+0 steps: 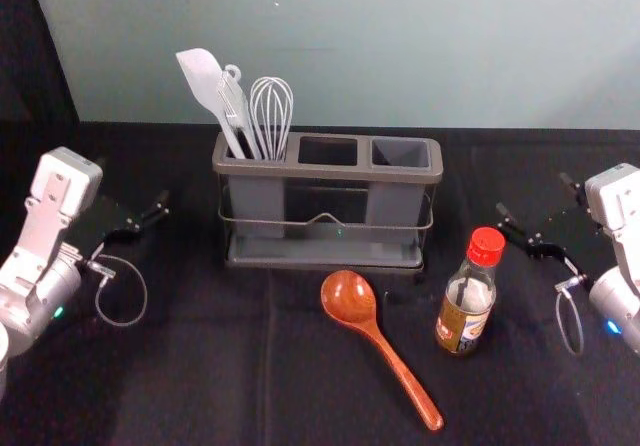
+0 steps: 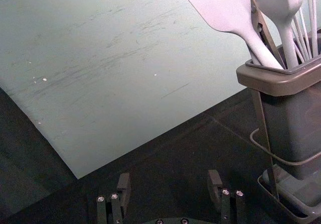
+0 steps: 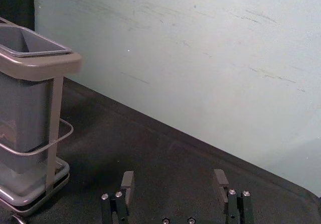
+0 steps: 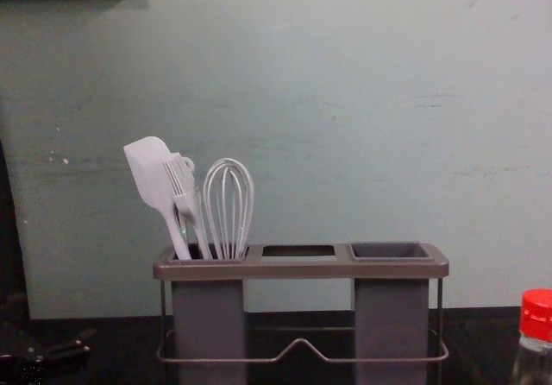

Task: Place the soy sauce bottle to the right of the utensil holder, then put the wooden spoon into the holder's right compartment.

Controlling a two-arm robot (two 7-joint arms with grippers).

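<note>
The soy sauce bottle (image 1: 468, 296), red-capped, stands upright in front of the utensil holder's (image 1: 325, 263) right end; its cap (image 4: 536, 314) shows at the chest view's right edge. A wooden spoon (image 1: 378, 334) lies left of the bottle, bowl toward the holder. The holder's right compartment (image 4: 390, 251) holds nothing. My right gripper (image 1: 535, 216) is open, right of the holder and beyond the bottle; its empty fingertips show in the right wrist view (image 3: 174, 179). My left gripper (image 1: 135, 221) is open and empty left of the holder, also in the left wrist view (image 2: 169, 179).
A white spatula (image 1: 205, 84), a brush and a whisk (image 1: 271, 116) stand in the holder's left compartment. Behind the black-covered table (image 1: 200, 366) rises a pale wall (image 1: 400, 46). Dark cloth (image 1: 35, 56) hangs at the far left.
</note>
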